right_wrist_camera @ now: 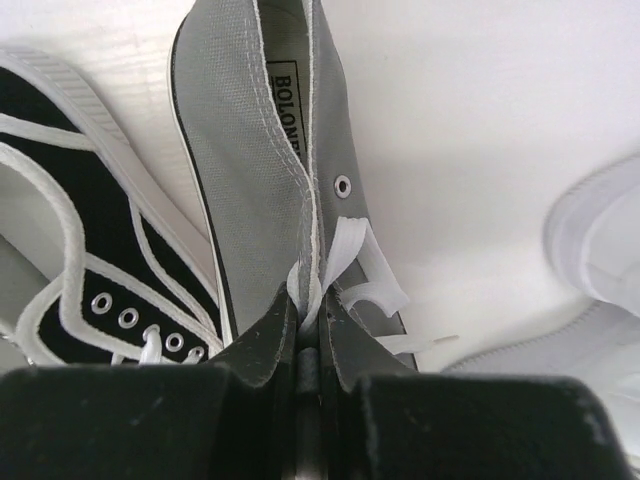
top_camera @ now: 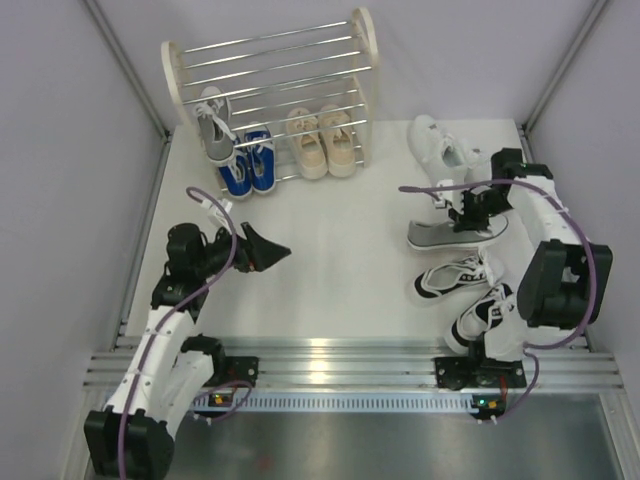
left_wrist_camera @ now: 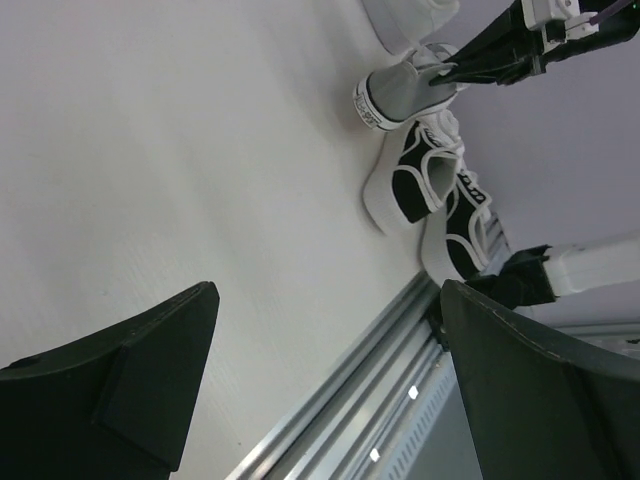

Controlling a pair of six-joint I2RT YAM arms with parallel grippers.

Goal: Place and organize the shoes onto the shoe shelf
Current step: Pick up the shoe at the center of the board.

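**Right gripper clamped on grey shoe, left gripper idle and apart**

The right gripper [top_camera: 468, 212] had its fingers pressed together on the grey shoe [top_camera: 455, 235]. The right wrist view showed them pinching the shoe's upper edge by the laces. That shoe [right_wrist_camera: 255, 150] sat low at the right side of the table [top_camera: 340, 260], toe pointing right. Whether it rested on the surface or hung just above it could not be told.

Just nearer the arm bases lay two black-and-white shoes [top_camera: 455, 278], one of them touching the grey shoe's side. A white shoe [top_camera: 440, 145] lay just beyond the gripper, toward the back of the table.

The left gripper [top_camera: 275, 250] hovered over the left half of the table, well apart from every shoe. Its fingers [left_wrist_camera: 160, 370] stood wide apart and held nothing.

The shelf [top_camera: 175, 75] stood at the back, left of centre. A second grey shoe [top_camera: 215, 125] rested on its lower rods at the left, and a beige pair [top_camera: 322, 140] sat side by side at the right. A blue pair [top_camera: 248, 165] lay at the foot of the shelf, between the grey shoe and the beige pair.
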